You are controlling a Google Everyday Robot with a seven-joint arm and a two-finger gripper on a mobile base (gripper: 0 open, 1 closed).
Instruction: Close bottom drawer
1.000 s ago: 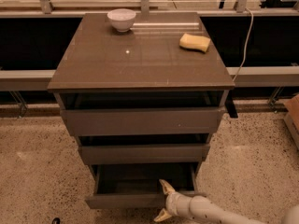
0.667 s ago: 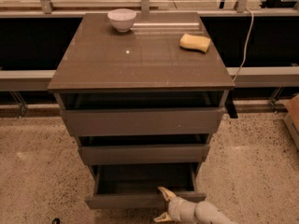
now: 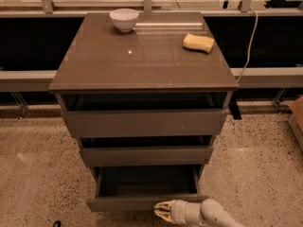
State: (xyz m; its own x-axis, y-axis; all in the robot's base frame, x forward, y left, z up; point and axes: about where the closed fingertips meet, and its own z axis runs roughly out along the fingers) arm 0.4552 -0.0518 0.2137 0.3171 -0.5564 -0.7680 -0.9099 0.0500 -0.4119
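The bottom drawer [image 3: 142, 203] is the narrowest of the three grey-brown drawers and is pulled well out, so its dark empty inside [image 3: 147, 179] shows. My gripper [image 3: 162, 211] sits low at the frame's bottom edge. It is just in front of the drawer's flat face panel, right of its middle, and points left along it. It is at or very near the panel; contact is unclear. The pale arm [image 3: 213, 215] runs off to the lower right.
The middle drawer [image 3: 146, 155] and the wide top drawer [image 3: 144, 122] above both stand slightly out. A white bowl [image 3: 124, 19] and a yellow sponge [image 3: 198, 42] lie on the cabinet top [image 3: 142, 60]. Speckled floor surrounds the cabinet, and a brown box edge [image 3: 297, 117] is at the right.
My gripper has mostly closed its fingers, which were open astride the face panel and are now outside it, and still points left. The drawer looks equally far out.
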